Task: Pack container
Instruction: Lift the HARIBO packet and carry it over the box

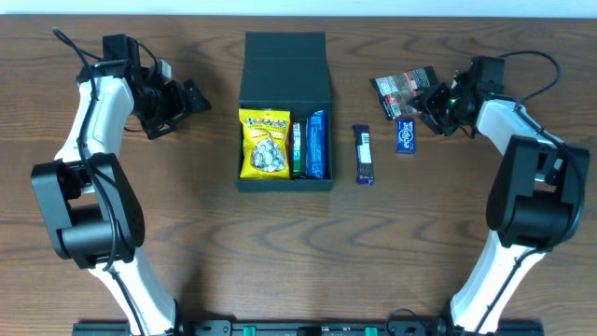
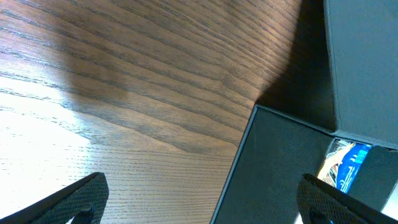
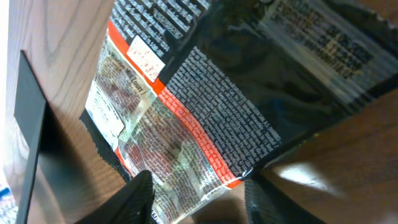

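Note:
The container (image 1: 284, 184), a dark box with its flap lid (image 1: 284, 61) open at the back, sits mid-table. It holds a yellow snack bag (image 1: 265, 143), a green bar (image 1: 297, 149) and a blue bar (image 1: 318, 145). My left gripper (image 1: 191, 96) is open and empty left of the box; in the left wrist view its fingers (image 2: 199, 205) frame the box wall (image 2: 273, 168). My right gripper (image 1: 435, 101) is at a black-and-red packet (image 1: 406, 87). In the right wrist view its fingers (image 3: 199, 202) are apart, straddling the packet's corner (image 3: 186, 118).
A dark blue bar (image 1: 365, 154) lies on the table right of the box. A small blue packet (image 1: 405, 135) lies just below the black-and-red packet. Both arm bases stand at the front table edge.

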Controlling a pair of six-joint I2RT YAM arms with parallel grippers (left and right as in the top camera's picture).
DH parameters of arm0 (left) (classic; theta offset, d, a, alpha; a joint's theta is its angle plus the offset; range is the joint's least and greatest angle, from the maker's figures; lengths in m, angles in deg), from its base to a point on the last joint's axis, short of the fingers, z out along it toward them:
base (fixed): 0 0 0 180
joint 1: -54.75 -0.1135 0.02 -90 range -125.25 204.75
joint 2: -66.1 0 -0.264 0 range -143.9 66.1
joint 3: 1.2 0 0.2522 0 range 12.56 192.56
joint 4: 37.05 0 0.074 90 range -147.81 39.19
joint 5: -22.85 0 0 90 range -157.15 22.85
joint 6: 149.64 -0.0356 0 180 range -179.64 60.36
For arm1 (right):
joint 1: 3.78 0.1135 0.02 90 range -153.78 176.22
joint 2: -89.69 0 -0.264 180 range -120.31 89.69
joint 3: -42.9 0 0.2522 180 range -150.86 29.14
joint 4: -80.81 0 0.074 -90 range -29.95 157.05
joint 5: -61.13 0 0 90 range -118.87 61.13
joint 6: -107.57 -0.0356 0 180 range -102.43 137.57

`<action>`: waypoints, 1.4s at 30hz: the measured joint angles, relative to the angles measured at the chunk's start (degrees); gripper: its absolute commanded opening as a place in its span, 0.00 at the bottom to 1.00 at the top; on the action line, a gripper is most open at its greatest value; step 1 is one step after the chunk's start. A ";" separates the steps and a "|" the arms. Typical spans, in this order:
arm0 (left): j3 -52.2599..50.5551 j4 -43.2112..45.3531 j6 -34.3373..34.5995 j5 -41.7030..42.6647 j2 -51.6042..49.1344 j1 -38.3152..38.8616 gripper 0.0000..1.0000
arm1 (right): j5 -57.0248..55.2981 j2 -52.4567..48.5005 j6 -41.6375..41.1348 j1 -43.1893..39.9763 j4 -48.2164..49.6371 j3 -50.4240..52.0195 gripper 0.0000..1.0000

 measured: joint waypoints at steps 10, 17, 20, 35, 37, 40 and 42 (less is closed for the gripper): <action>0.00 0.02 0.00 -0.04 0.00 0.00 0.98 | -1.77 -1.11 -3.32 0.15 1.11 0.00 0.02; 0.00 0.02 0.00 -0.17 0.00 0.00 0.98 | -2.16 -1.53 -3.65 0.15 2.47 0.00 0.01; 0.00 -0.07 0.00 -0.20 0.00 0.00 0.98 | -2.08 -1.73 -2.62 0.15 3.21 -0.11 0.02; 0.00 -0.02 0.00 -0.20 0.00 0.00 0.97 | -1.75 5.51 12.00 1.36 -7.63 -16.26 0.02; 0.00 0.07 0.00 -0.22 0.00 0.00 0.97 | -1.68 7.52 14.16 2.27 -9.94 -18.10 0.02; 0.00 0.09 0.00 -0.22 0.00 0.00 0.98 | -0.50 9.64 17.18 3.50 -13.00 -20.81 0.01; 0.00 0.13 0.00 -0.22 0.00 0.00 0.98 | 1.38 10.51 19.17 4.35 -15.34 -22.53 0.02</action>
